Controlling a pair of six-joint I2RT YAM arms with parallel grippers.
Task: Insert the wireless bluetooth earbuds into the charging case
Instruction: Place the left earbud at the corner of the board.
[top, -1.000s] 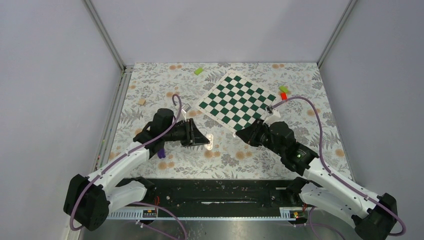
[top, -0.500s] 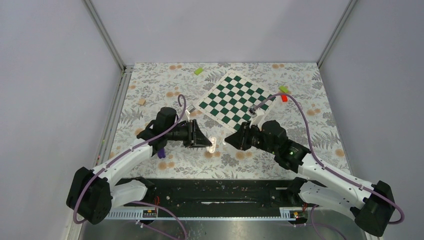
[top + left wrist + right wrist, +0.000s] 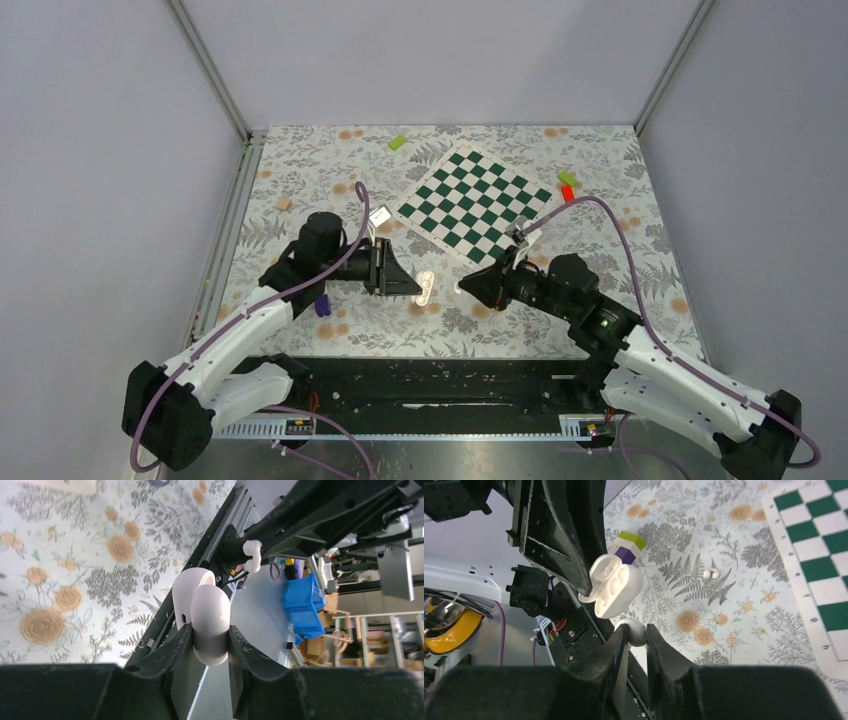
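R gripper point(image 3: 468, 288) is just off the chessboard's near edge, now just right of L gripper point(image 3: 408, 284). L jaws clamped on the open charging case point(image 3: 613, 587), held up near-centre. R jaws pinch one earbud point(image 3: 636, 636) just short of the case. Insertion looks next.

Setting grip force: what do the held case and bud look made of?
The charging case looks like hard white plastic, faintly pink, smooth with a soft sheen along its rounded shell. The earbud looks like glossy white plastic too, judging by its bright highlight, though little of it shows.
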